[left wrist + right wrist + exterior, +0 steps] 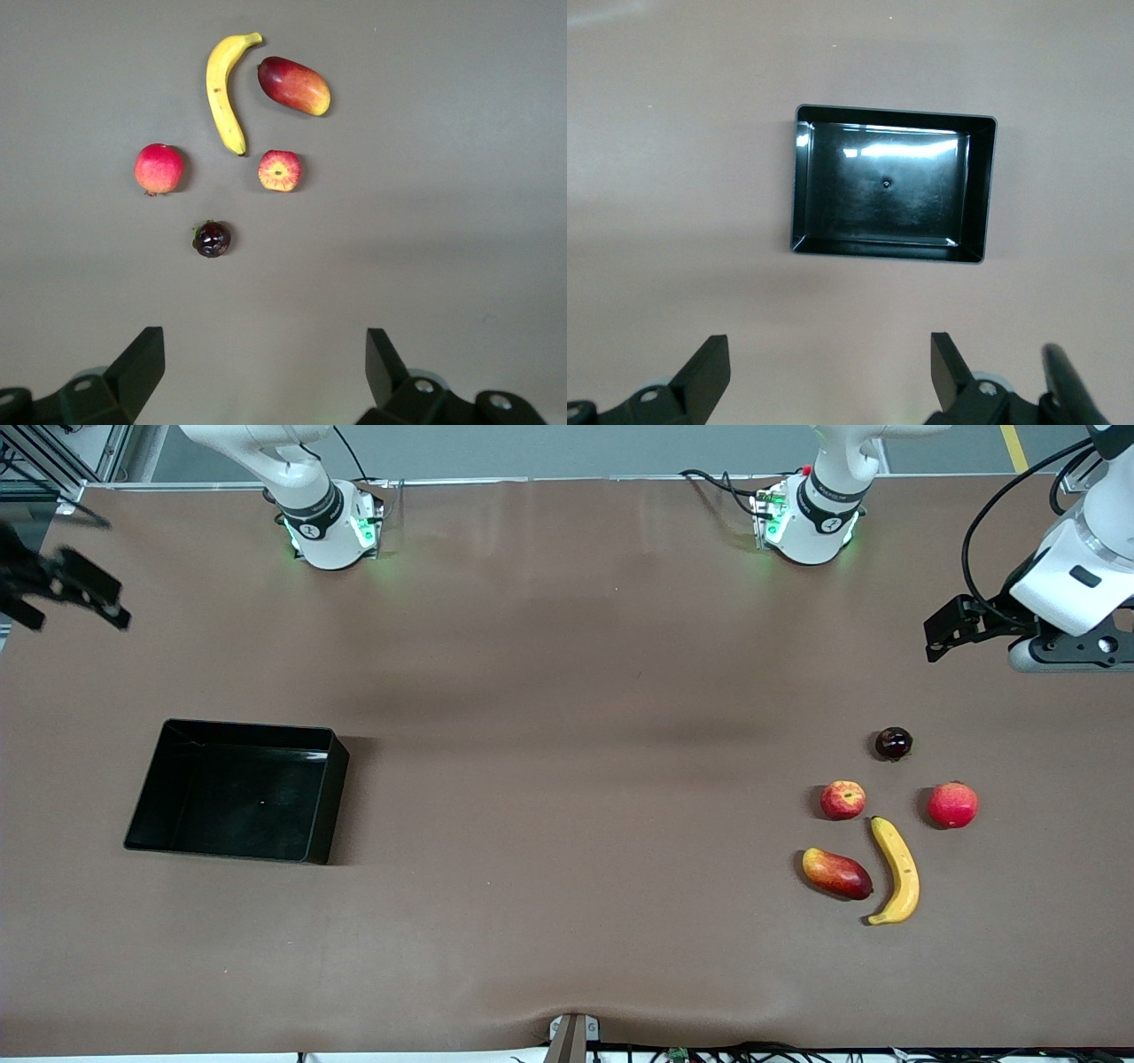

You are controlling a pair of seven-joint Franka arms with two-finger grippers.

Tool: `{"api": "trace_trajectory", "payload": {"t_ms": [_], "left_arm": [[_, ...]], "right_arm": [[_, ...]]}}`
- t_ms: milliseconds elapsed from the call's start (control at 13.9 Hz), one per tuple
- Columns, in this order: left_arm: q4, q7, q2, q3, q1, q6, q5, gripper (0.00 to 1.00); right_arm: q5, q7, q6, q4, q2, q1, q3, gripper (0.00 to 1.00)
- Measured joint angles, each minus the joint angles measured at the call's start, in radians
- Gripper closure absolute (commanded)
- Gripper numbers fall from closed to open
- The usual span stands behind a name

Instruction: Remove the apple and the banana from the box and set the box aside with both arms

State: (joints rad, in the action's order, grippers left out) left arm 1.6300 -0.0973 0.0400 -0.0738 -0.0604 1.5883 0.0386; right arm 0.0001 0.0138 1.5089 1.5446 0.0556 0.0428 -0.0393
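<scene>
Hovering wide open and empty, left claw (261,367) over the surface (567,691) near banana (897,871) and apple (842,800), right claw (830,372) above the black box (159,779), no legible markings

Glossy black plastic box (319,797) on matt brown table cover (567,691)

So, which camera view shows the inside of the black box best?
The right wrist view: it looks straight down into the black box, showing its whole glossy, empty floor and all four walls. The front view shows it smaller and at an angle. The left wrist view shows only fruits.
</scene>
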Motion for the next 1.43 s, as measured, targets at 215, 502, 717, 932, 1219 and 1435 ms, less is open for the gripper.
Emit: {"api": "trace_trajectory", "payload": {"t_ms": [215, 502, 717, 932, 1219, 1435], "left_arm": [[-0.005, 0.000, 0.000, 0.000, 0.002, 0.001, 0.000, 0.00], [-0.011, 0.000, -0.001, 0.004, 0.008, 0.001, 0.000, 0.00], [-0.016, 0.000, -0.006, 0.005, 0.008, 0.001, 0.000, 0.00], [-0.020, 0.000, -0.007, 0.002, 0.006, -0.003, 0.000, 0.00], [-0.022, 0.000, -0.007, -0.002, 0.004, -0.005, 0.000, 0.00], [-0.022, 0.000, -0.007, -0.002, 0.004, -0.012, 0.000, 0.00]], "right_arm": [[0.000, -0.047, 0.045, 0.062, 0.002, -0.024, -0.011, 0.00], [0.000, -0.056, 0.044, 0.072, 0.016, -0.025, -0.007, 0.00], [0.000, -0.060, 0.044, 0.072, 0.019, -0.025, -0.007, 0.00], [0.000, -0.060, 0.044, 0.073, 0.019, -0.026, -0.008, 0.00], [-0.002, -0.070, 0.046, 0.070, 0.019, -0.039, -0.011, 0.00], [-0.002, -0.094, 0.046, 0.065, 0.020, -0.062, -0.013, 0.00]]}}
